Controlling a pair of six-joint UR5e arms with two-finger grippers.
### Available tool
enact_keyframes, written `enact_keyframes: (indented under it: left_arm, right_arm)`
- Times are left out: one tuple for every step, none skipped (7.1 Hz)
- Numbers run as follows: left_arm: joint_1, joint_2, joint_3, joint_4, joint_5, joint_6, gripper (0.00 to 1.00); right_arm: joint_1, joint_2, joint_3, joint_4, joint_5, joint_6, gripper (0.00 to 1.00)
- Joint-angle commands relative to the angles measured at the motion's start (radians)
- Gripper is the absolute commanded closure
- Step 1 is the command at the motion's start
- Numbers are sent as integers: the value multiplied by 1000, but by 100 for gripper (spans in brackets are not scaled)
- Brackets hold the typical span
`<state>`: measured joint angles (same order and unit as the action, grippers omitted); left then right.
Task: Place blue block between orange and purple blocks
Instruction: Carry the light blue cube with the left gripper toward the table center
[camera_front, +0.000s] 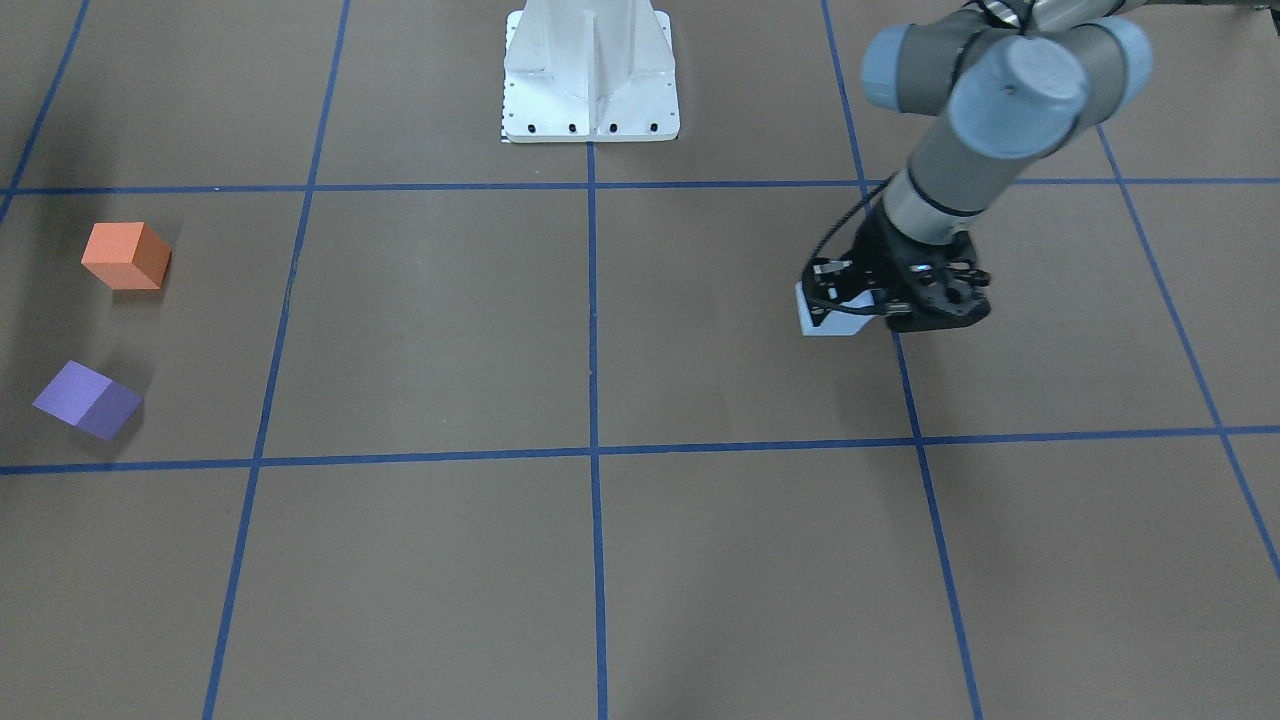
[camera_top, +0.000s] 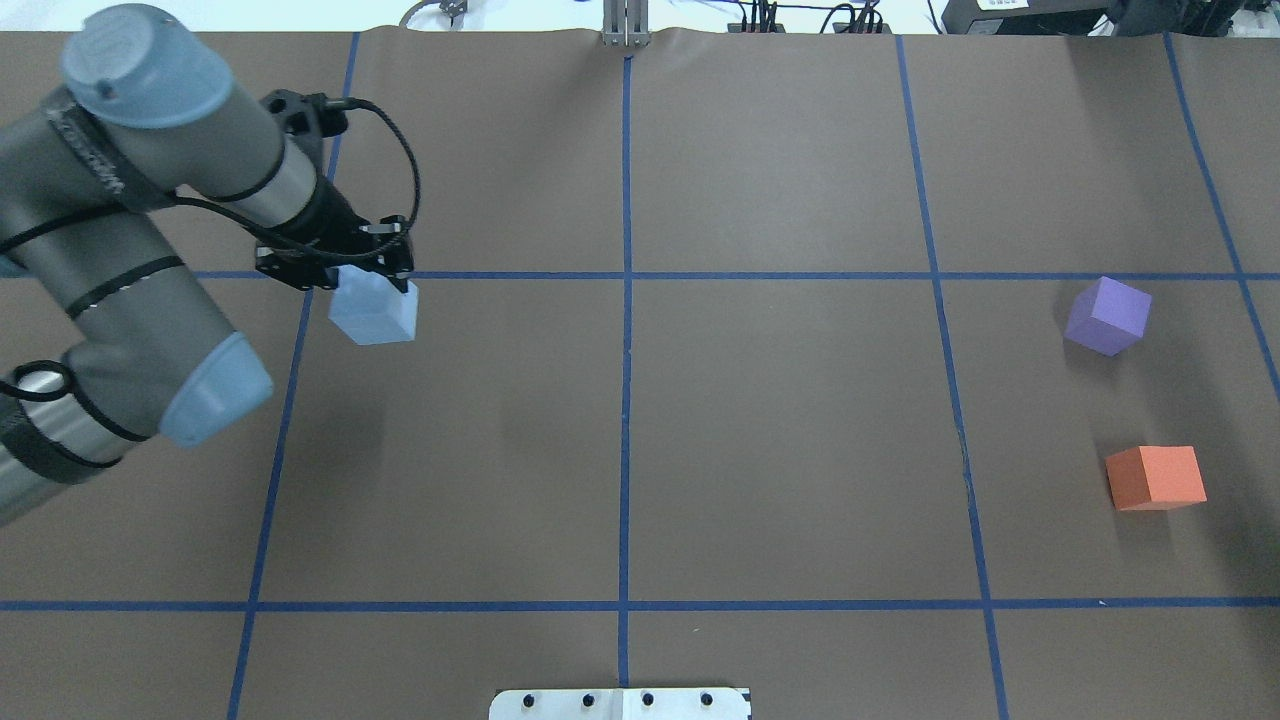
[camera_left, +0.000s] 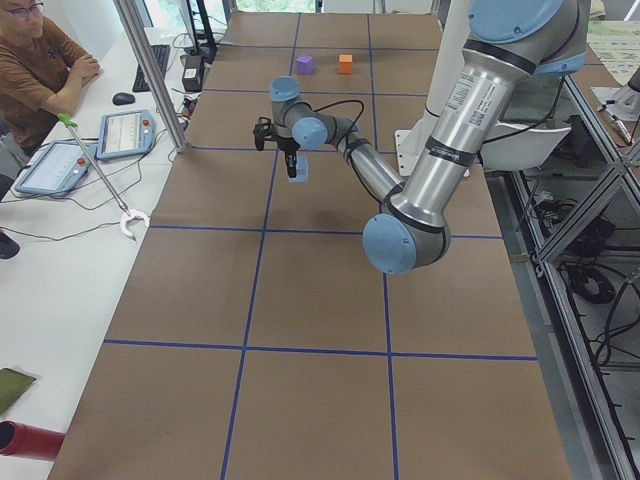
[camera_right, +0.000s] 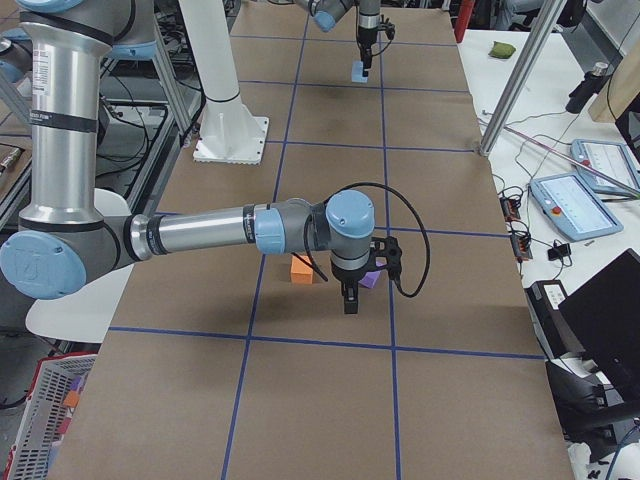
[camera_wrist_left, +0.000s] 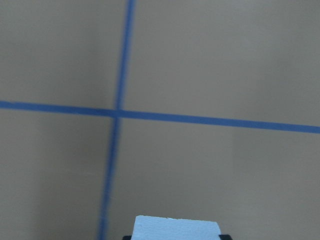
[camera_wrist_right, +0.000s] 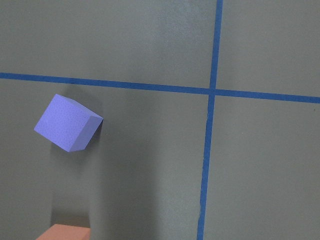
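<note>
My left gripper (camera_top: 375, 285) is shut on the pale blue block (camera_top: 375, 312) at the table's left side; it also shows in the front view (camera_front: 850, 305) with the block (camera_front: 828, 320) under it. The left wrist view shows the block's top (camera_wrist_left: 177, 227) at the bottom edge. The purple block (camera_top: 1107, 315) and the orange block (camera_top: 1155, 477) sit apart at the far right, purple farther from the robot. My right gripper (camera_right: 350, 300) hovers by them, seen only in the right side view; I cannot tell if it is open or shut. The right wrist view shows the purple block (camera_wrist_right: 67, 122) and the orange block's edge (camera_wrist_right: 62, 232).
The white robot base (camera_front: 590, 80) stands at the table's middle edge. Blue tape lines (camera_top: 625, 400) grid the brown table. An operator (camera_left: 40, 60) sits beyond the far edge beside tablets and a metal pole (camera_left: 150, 70).
</note>
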<state>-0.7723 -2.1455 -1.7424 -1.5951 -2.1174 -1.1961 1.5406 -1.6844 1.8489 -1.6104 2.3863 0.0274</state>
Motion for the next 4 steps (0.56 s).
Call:
enact_keyframes:
  left_arm:
    - [170,-324,279,-5,150,-164,100]
    - [194,-437,425,-17,190,-175,100]
    - [199,-474,513,-64,192,-177,100]
    - [200,-473,547,-109,192,-171,100]
  right_arm:
    - [0,5,-2,4,1,2,0]
    - [0,6,1,3,2,-1,0]
    - [1,15,22,-2,13,5,0]
    - [1,29,86,-28,54,84,0]
